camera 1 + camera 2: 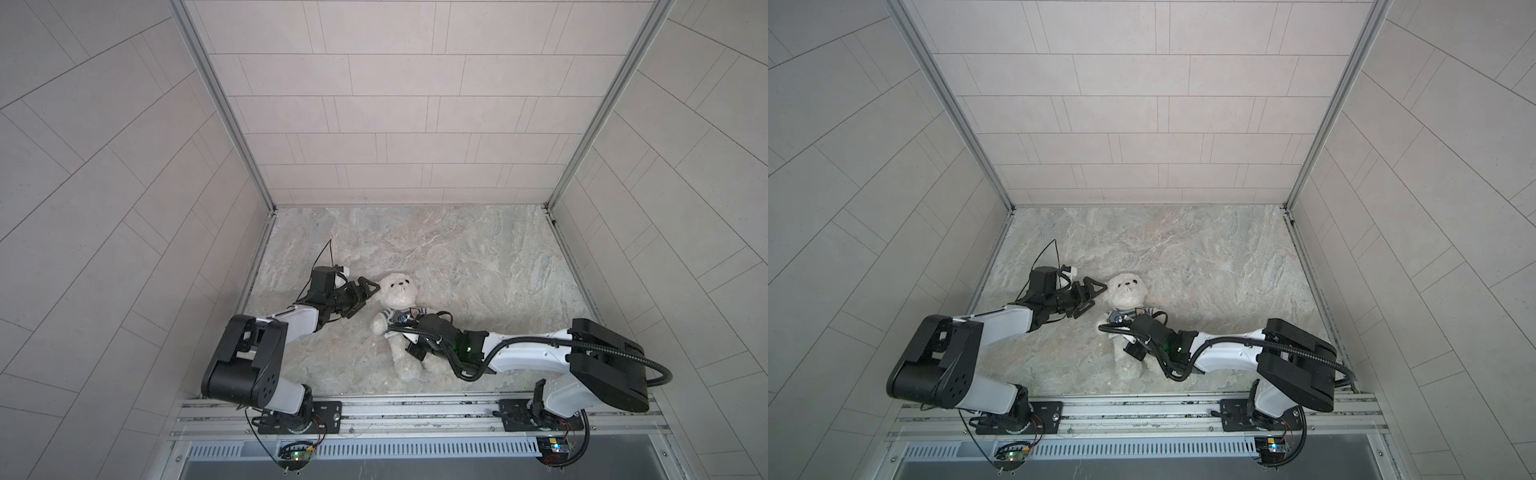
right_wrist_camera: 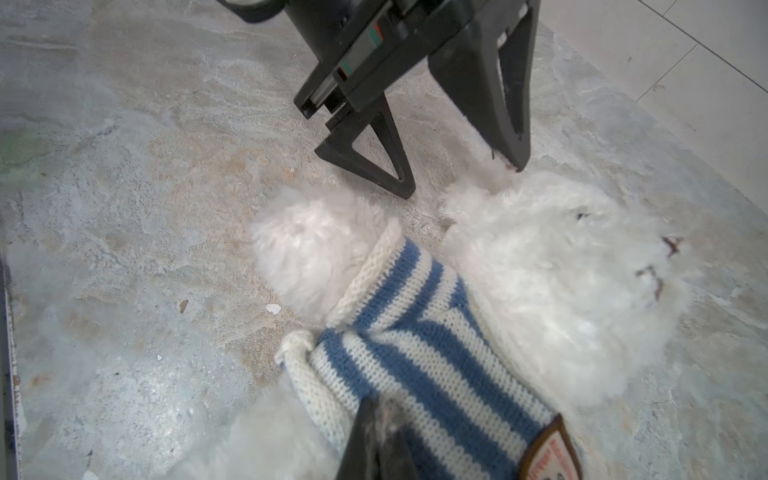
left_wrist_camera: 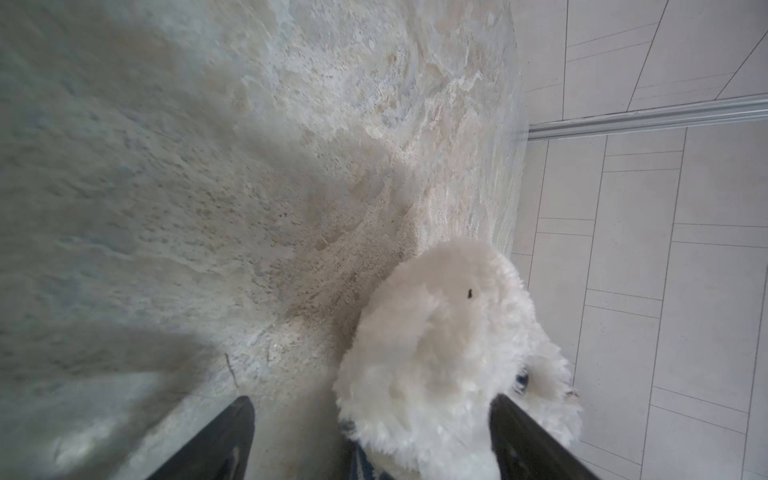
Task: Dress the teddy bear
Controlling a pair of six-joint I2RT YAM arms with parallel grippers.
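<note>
The right gripper (image 2: 376,436), at the lower middle of its wrist view, is clenched, tips against the striped shirt (image 2: 415,353); whether it pinches the knit I cannot tell. The left gripper (image 2: 461,178), upper middle, stands released, one fingertip touching the teddy bear (image 1: 397,291), which lies face up, shirt on, on the marbled table (image 1: 478,257), lower centre in both top views.

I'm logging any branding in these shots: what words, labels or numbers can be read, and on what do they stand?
The badge on the striped shirt worn by the teddy bear: red lettering along its rim, too blurred and cut off by the picture's edge to read.
The same badge in both top views: too small to read.
Nothing else shows legible text.
</note>
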